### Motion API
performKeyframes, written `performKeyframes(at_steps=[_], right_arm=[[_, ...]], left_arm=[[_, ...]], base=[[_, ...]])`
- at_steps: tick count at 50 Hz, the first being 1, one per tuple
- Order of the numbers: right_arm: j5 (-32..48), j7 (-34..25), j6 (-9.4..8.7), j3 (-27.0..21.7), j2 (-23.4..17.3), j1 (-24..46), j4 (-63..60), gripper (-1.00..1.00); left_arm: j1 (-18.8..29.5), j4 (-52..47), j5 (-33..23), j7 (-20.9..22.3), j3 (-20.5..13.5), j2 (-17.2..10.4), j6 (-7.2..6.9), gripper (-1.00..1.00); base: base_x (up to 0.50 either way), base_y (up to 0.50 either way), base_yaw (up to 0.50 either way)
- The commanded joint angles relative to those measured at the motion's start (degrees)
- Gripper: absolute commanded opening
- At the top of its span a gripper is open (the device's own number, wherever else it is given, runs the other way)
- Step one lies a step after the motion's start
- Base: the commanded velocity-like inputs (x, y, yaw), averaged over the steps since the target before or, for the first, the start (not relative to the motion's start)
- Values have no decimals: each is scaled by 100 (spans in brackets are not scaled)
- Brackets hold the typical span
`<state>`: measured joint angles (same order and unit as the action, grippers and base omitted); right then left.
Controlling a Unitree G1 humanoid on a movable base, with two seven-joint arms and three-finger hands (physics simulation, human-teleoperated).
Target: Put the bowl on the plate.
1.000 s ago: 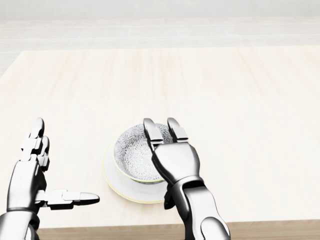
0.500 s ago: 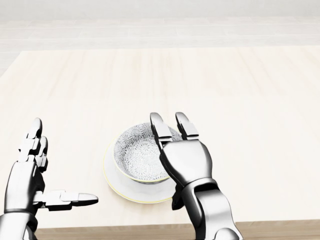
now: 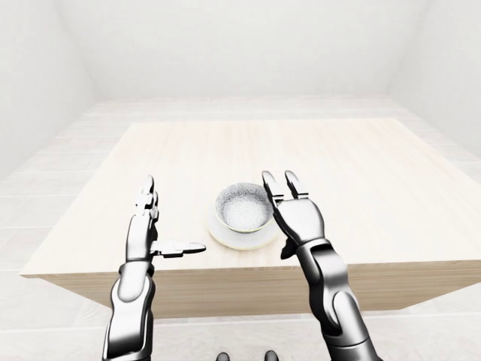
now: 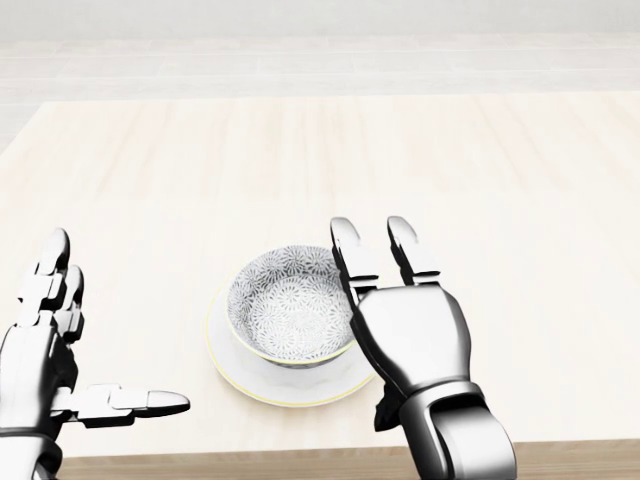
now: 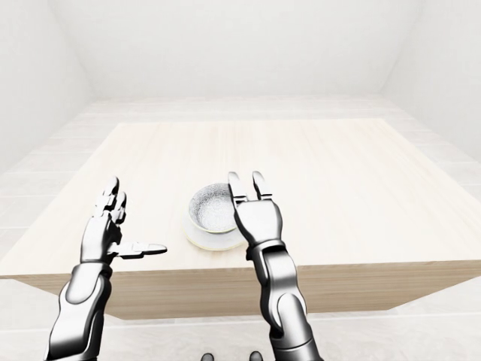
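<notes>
Your right hand [image 4: 412, 335] hangs released, fingers straight, with the bowl [image 4: 290, 305] just to its left on the plate [image 4: 262, 386], and your left hand [image 4: 40, 350] is spread open beyond, over the surface [image 4: 400, 160].

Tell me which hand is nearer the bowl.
Right. The right hand sits open just right of the bowl in the head view; the left hand is open, farther off to its left.
</notes>
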<state>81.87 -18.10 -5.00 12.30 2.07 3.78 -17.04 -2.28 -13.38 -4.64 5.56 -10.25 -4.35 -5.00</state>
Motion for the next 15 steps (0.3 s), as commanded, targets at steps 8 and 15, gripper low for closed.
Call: performKeyframes(at_steps=[8, 15], right_arm=[[56, -137, 0, -55, -27, -243, -462, 100], [-321, 582, 0, -600, -96, 578, 1560, 100]], left_arm=[[-57, -183, -85, 11, 43, 67, 0, 100], [579, 1263, -478, -493, 103, -9, 445, 100]], base=[[0, 0, 0], [0, 0, 0]])
